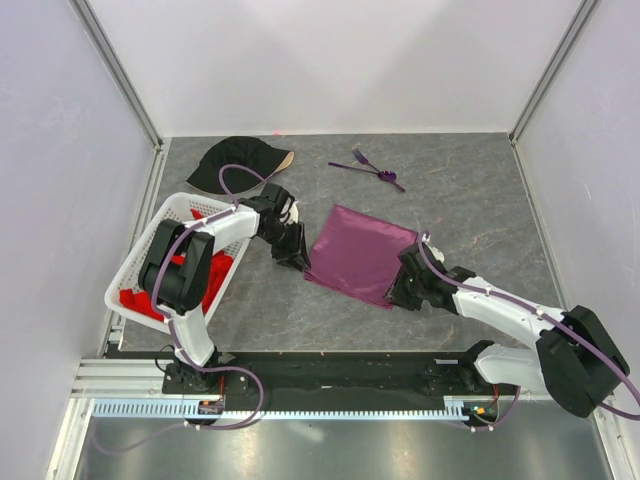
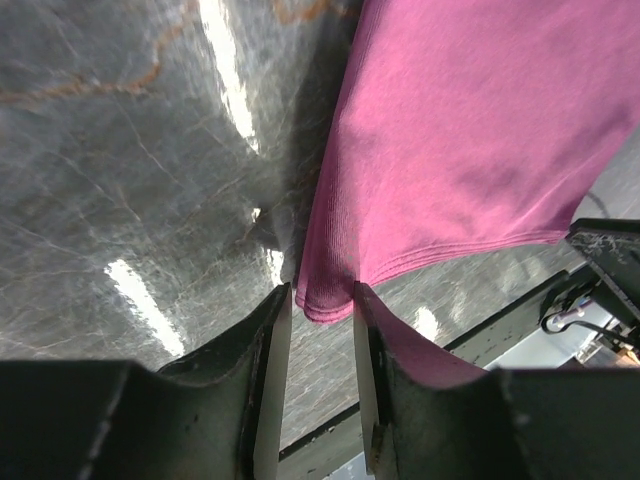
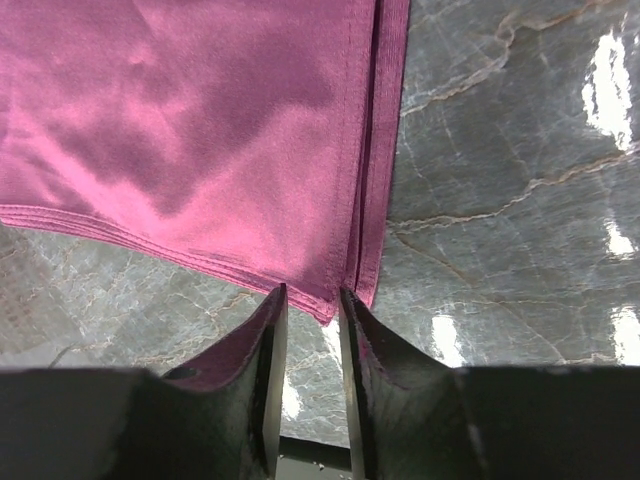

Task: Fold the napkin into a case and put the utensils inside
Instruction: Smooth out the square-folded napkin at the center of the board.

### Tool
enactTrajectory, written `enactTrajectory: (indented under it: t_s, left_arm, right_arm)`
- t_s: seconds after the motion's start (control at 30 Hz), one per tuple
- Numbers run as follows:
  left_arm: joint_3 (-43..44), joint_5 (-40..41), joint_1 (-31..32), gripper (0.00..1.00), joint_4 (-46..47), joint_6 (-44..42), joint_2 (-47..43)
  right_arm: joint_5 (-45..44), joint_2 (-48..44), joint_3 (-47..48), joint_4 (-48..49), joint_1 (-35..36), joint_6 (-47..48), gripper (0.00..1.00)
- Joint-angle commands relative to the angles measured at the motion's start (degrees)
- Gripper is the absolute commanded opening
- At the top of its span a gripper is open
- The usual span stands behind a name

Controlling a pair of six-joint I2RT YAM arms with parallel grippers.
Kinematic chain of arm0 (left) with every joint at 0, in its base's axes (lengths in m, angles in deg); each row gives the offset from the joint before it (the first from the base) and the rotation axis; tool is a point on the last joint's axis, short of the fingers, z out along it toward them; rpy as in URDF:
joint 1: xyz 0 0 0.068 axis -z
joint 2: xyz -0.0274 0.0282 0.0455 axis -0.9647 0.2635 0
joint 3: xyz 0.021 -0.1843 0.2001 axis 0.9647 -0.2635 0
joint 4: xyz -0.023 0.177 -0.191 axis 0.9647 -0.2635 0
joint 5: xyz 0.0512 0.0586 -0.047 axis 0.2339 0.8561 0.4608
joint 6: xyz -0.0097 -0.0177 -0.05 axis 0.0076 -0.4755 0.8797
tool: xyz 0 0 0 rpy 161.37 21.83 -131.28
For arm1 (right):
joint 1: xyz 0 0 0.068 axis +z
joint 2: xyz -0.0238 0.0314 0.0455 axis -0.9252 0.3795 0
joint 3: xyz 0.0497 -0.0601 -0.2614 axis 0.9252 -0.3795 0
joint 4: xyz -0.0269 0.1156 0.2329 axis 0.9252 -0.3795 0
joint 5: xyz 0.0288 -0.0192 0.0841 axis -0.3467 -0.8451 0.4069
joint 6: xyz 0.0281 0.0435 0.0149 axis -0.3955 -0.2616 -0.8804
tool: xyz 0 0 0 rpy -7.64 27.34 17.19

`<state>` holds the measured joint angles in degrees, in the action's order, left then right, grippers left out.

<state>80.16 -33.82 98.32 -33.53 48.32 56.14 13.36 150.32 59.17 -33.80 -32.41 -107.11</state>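
The plum-purple napkin [image 1: 360,252] lies flat on the grey marbled surface [image 1: 470,190] near the middle, tilted so that its corners point roughly to 11, 2, 5 and 8 o'clock. Along one side in the right wrist view, two stitched edges run side by side, so at least two layers of cloth lie there. The left arm [image 1: 225,235] reaches in from 9 o'clock of the cloth, and the left jaws sit low at the 8 o'clock corner. Its fingers [image 2: 270,370] stand apart with a narrow gap, the rounded cloth corner between their tips and bare surface showing in the gap below it, so they are not pressed on the cloth. The right arm [image 1: 500,305] comes in from 4 o'clock, with the right jaws at the corner near 5 o'clock. Its fingers [image 3: 265,380] are also slightly parted, the corner just at the tips and not pinched. The purple utensils [image 1: 368,169] lie crossed at 12 o'clock of the napkin, well apart from it. A black cap [image 1: 235,165] rests at 10 o'clock, and a white lattice basket [image 1: 183,199] with a red cloth [image 1: 140,303] inside stands at 9 o'clock
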Motion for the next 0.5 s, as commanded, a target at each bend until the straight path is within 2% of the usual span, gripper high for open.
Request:
enactTrajectory:
  t_s: [0.0,0.47]
  left_arm:
    - [-0.87,-1.75,0.58,0.39,1.37,-0.61,0.24]
    - [-0.78,-1.67,0.66,0.36,1.46,-1.05,-0.46]
  right_arm:
    - [1.23,0.68,-1.06,1.98,-0.13,-1.68,0.33]
    - [3.52,0.33,-3.78,5.41,0.22,-4.93,0.34]
